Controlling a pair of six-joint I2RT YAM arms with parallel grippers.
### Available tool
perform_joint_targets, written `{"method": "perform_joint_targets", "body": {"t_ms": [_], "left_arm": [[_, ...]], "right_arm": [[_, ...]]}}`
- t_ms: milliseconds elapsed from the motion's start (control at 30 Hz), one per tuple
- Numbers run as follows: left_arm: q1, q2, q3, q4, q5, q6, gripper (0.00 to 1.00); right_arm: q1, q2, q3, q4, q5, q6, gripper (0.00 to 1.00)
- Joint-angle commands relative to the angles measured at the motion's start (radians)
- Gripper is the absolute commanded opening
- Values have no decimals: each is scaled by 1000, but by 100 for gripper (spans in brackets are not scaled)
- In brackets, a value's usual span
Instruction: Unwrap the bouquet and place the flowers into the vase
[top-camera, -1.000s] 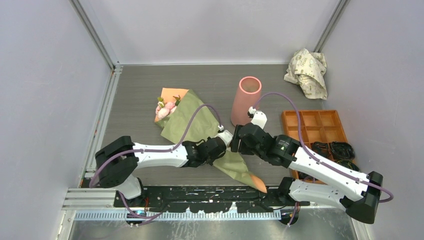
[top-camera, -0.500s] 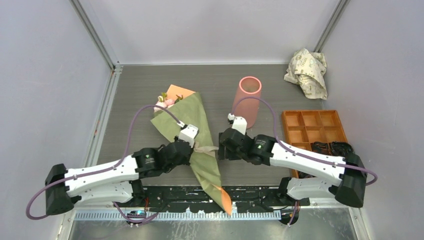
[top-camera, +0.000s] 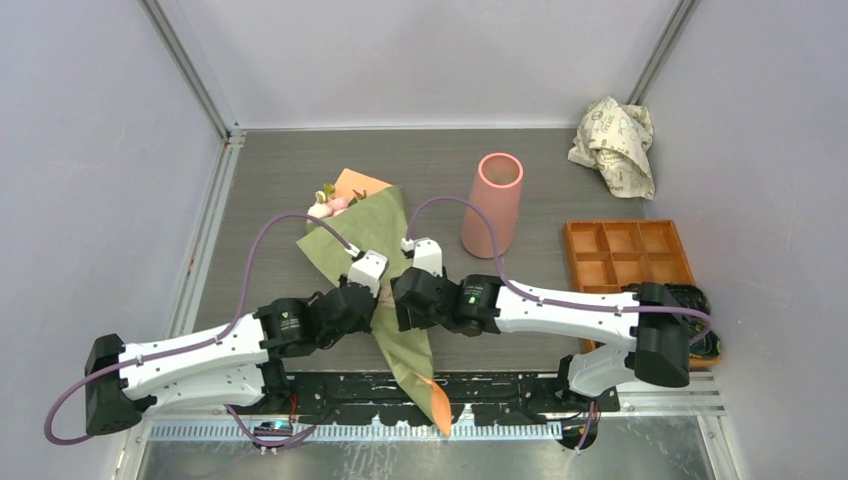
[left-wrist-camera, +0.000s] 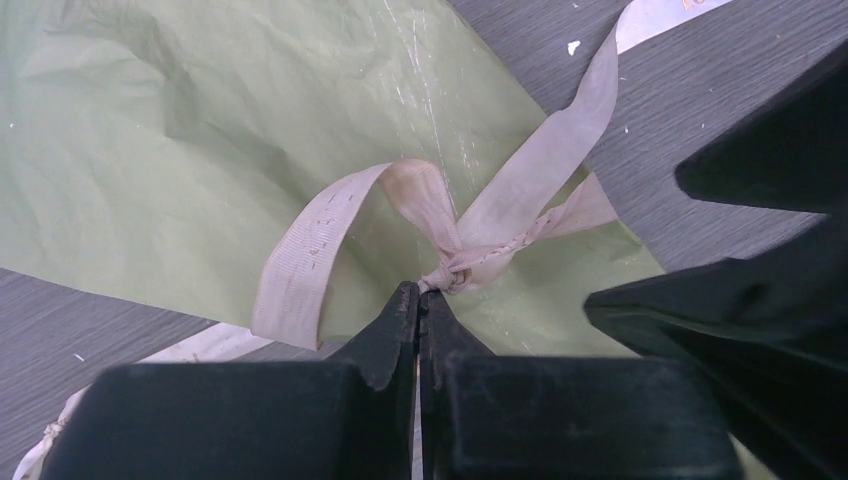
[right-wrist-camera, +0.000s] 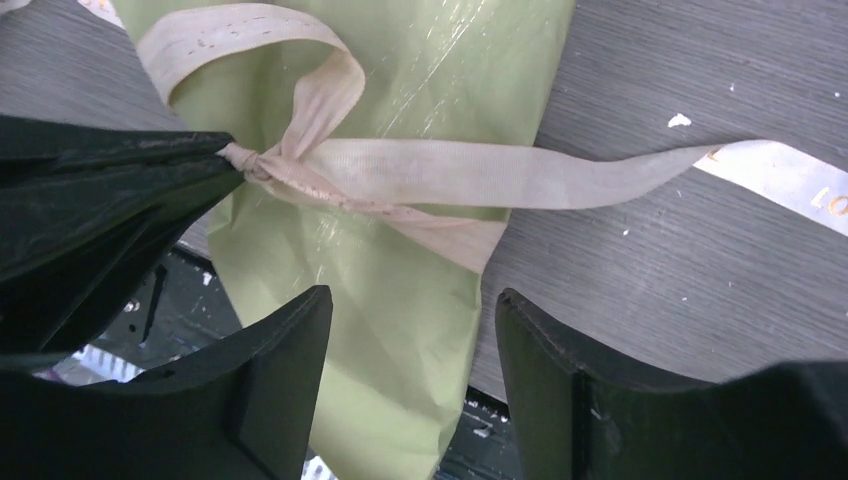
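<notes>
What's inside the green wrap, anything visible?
Only pink blooms and a few leaves poke out of the wide end of the bouquet. The stems are hidden by the paper, which the beige ribbon ties shut.

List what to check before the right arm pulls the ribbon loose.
1. The left gripper shut at the knot of the ribbon: ok.
2. The right gripper open: ok.
3. Ribbon tail between the right jaws: not ok, it lies beyond them.
4. Bow undone: not ok, still tied round the bouquet.
5. The vase upright: ok.
</notes>
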Motion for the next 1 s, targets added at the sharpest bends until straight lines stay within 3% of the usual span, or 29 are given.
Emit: {"method": "perform_joint_targets", "body": {"t_ms": [0, 167, 367, 567, 967], "left_arm": [[4, -13, 67, 9, -23, -1, 0], [4, -54, 70, -4, -24, -1, 0], [4, -102, 69, -56, -52, -16, 0], [4, -146, 73, -126, -121, -24, 1], [34, -157, 95, -225, -238, -91, 1]], "right_arm": [[-1, 59, 48, 85, 49, -65, 66], [-2, 152, 90, 88, 93, -108, 61], [-6, 149, 101, 73, 191, -106, 24], [-33, 96, 70, 29, 253, -68, 6], [-45, -13, -9, -56, 306, 19, 1]]}}
